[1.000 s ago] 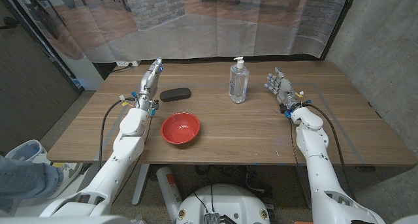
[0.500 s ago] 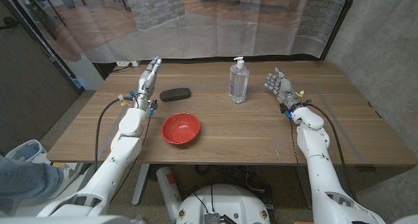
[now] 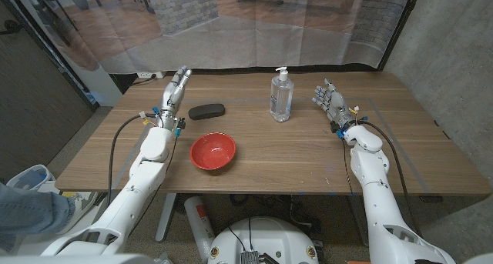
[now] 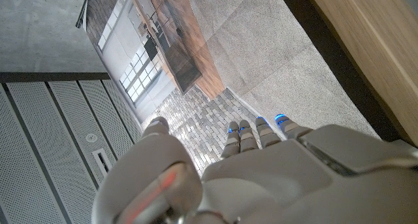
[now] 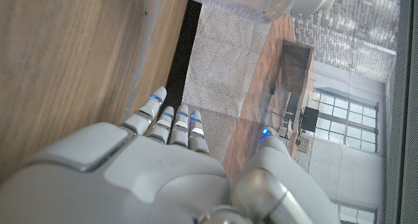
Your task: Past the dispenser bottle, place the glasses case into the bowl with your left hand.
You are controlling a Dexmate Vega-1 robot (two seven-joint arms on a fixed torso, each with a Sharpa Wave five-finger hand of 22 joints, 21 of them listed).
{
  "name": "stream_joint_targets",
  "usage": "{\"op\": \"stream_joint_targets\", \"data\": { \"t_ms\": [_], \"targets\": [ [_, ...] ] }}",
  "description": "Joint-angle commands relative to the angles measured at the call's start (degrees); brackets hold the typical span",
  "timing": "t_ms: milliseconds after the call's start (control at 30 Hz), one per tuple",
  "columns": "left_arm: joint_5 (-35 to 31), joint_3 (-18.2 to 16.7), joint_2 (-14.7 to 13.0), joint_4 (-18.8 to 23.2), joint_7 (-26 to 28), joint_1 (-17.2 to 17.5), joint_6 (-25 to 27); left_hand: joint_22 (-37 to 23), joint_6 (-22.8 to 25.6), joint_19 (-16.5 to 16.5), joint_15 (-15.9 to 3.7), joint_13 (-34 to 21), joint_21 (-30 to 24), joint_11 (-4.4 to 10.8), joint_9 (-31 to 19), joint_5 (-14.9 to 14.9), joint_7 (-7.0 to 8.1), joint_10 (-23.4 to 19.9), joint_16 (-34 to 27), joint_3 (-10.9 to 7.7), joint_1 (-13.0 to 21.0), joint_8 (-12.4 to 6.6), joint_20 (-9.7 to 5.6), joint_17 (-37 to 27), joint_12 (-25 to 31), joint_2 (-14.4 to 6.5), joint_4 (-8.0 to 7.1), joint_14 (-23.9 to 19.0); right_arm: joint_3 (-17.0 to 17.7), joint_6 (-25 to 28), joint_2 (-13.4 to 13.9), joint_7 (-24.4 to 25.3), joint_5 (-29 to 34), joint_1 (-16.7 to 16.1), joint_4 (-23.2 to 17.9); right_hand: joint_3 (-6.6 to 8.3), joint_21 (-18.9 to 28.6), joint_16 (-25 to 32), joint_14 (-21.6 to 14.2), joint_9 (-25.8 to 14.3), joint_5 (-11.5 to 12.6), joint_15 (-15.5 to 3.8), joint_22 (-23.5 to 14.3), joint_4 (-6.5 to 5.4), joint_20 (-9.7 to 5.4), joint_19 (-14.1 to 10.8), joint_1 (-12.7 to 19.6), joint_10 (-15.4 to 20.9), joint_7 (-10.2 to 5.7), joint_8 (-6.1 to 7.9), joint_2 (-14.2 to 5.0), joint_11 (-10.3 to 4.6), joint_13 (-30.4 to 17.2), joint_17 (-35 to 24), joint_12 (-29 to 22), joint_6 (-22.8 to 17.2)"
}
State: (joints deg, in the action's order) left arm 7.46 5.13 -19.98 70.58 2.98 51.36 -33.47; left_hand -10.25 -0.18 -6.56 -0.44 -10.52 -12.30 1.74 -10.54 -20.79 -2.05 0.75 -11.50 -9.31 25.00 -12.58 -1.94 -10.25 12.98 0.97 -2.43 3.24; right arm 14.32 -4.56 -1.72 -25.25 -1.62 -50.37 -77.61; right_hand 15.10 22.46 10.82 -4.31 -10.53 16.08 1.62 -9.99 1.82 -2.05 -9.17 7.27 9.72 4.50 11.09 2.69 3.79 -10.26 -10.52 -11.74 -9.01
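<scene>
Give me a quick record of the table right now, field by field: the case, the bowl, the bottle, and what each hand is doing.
glasses case: black, closed, lying on the table, beyond the bowl
bowl: red, empty, near the front edge
dispenser bottle: clear, upright, to the right of the case
left hand: open, holds nothing, just left of the case, not touching it
right hand: open, holds nothing, right of the bottle
task state: case not yet picked up
</scene>
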Motion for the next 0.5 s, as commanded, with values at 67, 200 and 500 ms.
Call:
{"op": "stream_joint_targets", "data": {
  "t_ms": [67, 200, 500],
  "targets": [
    [-2.3, 0.5, -0.7, 0.7, 2.2, 0.1, 0.0, -0.1, 0.5, 0.1, -0.05, -0.2, 0.2, 0.26, -0.1, -0.4, 0.03, -0.5, 0.1, -0.22, 0.8, -0.12, -1.98, -0.3, -0.2, -0.2, 0.45, -0.3, 0.0, -0.3, 0.0, 0.0, 0.0, 0.1, 0.2, -0.16, -0.1, 0.2, -0.5, -0.2, 0.0, -0.13, -0.3, 0.10, -1.32, -0.7, 0.2, 0.4, -0.16, 0.09, -0.30, 0.14, -0.1, -0.2, 0.0, -0.5],
    [-2.7, 0.9, -0.8, 0.9, 2.4, -0.2, 0.4, -0.2, 0.5, 0.1, -0.06, -0.2, 0.2, 0.17, -0.1, -0.4, -0.05, -0.5, 0.1, -0.23, 0.9, -0.07, -1.92, -0.3, -0.3, -0.2, 0.53, -0.3, 0.2, -0.8, -0.1, -0.1, -0.3, 0.3, 1.1, -0.18, -0.2, 0.2, -0.5, -0.2, 0.0, -0.13, -0.3, 0.12, -1.33, -0.8, 0.2, 0.4, -0.20, 0.09, -0.31, -0.08, -0.1, -0.2, 0.0, -0.5],
    [-4.2, 1.5, -0.9, 1.1, 3.7, -0.3, 0.6, -0.2, 0.7, 0.1, -0.12, -0.2, 0.3, 0.10, -0.1, -0.5, 0.07, -0.6, 0.2, -0.26, 1.2, 0.01, -1.88, -0.3, -0.3, -0.3, 0.68, -0.3, 0.5, -1.4, 0.0, -0.3, -0.4, 0.5, 1.6, -0.22, -0.3, 0.2, -0.5, -0.2, 0.0, -0.10, -0.3, 0.16, -1.31, -0.8, 0.2, 0.4, -0.14, 0.07, -0.37, 0.05, -0.1, -0.2, 0.0, -0.5]
  ]
}}
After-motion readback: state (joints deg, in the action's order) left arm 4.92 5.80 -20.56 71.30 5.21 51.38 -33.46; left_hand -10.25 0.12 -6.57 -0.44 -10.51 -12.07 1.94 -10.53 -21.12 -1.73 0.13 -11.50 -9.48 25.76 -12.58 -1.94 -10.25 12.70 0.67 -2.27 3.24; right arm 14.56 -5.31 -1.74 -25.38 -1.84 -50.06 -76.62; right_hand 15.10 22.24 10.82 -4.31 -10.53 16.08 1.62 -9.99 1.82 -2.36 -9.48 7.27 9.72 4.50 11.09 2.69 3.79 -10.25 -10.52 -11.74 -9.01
